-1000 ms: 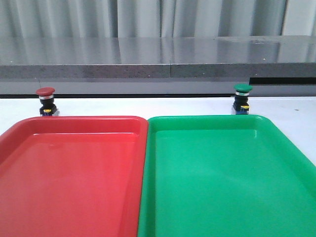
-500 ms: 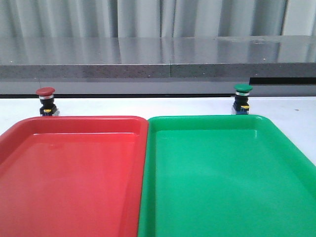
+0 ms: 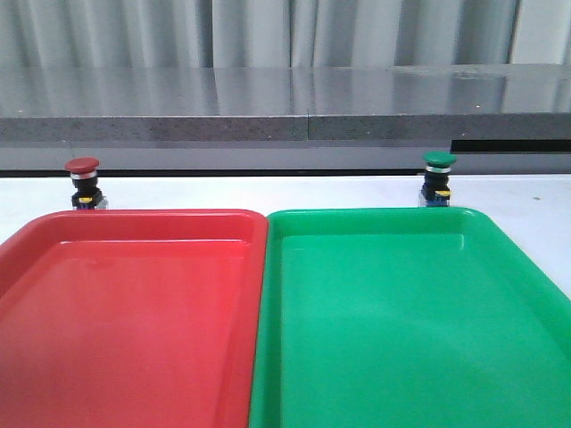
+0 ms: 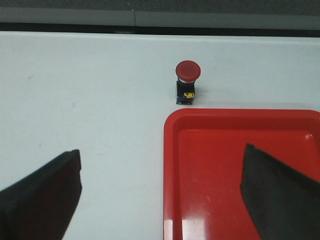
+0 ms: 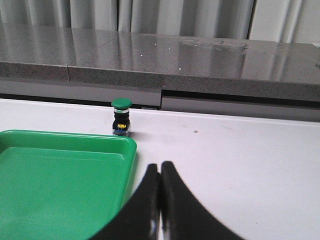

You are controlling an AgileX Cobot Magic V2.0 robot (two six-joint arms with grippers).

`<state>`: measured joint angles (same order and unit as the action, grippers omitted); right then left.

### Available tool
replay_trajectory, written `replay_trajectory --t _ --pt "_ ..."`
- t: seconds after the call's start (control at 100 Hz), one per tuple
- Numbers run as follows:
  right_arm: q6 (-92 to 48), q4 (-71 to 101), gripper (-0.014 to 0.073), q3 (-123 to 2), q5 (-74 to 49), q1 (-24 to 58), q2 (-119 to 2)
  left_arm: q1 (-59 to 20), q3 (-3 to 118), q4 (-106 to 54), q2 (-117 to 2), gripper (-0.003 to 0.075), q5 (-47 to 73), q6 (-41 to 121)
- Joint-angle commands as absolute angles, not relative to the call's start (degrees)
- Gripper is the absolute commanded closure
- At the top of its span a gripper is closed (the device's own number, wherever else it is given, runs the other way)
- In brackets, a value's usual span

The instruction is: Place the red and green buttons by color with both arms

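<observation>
Red button (image 3: pixel 82 181) and green button (image 3: pixel 438 177) were seen upright on the white surface (image 4: pixel 100 100) just behind their matching trays, the left claw (image 4: pixel 160 195) spread wide and empty, the right claw (image 5: pixel 160 200) closed and empty, so toppling was judged unlikely.

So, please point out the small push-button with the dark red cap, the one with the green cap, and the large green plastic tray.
red button (image 4: pixel 188 70), left wrist view, cap.
green button (image 5: pixel 121 104), right wrist view, cap.
green tray (image 3: pixel 366 215), front view, far rim.
</observation>
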<state>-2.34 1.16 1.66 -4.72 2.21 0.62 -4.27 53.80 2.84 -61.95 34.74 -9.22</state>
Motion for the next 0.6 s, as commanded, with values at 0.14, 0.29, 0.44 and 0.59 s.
replay_trajectory --t 0.14,0.29,0.44,0.59 --pt "-2.78 1.24 0.0661 0.72 0.36 1.77 1.74 -4.26 66.42 2.21 -75.03 0.0104 29.98 -9.61" --pt "-2.78 1.24 0.0661 0.72 0.36 1.77 1.74 -5.34 72.94 2.21 -83.45 0.0104 30.0 -9.61" --pt "-2.78 1.24 0.0661 0.72 0.36 1.77 1.74 -6.95 78.54 2.31 -90.89 0.0104 29.83 -9.61" --pt "-2.78 1.24 0.0661 0.72 0.36 1.77 1.74 -8.41 83.67 2.31 -98.04 0.0104 29.83 -9.61"
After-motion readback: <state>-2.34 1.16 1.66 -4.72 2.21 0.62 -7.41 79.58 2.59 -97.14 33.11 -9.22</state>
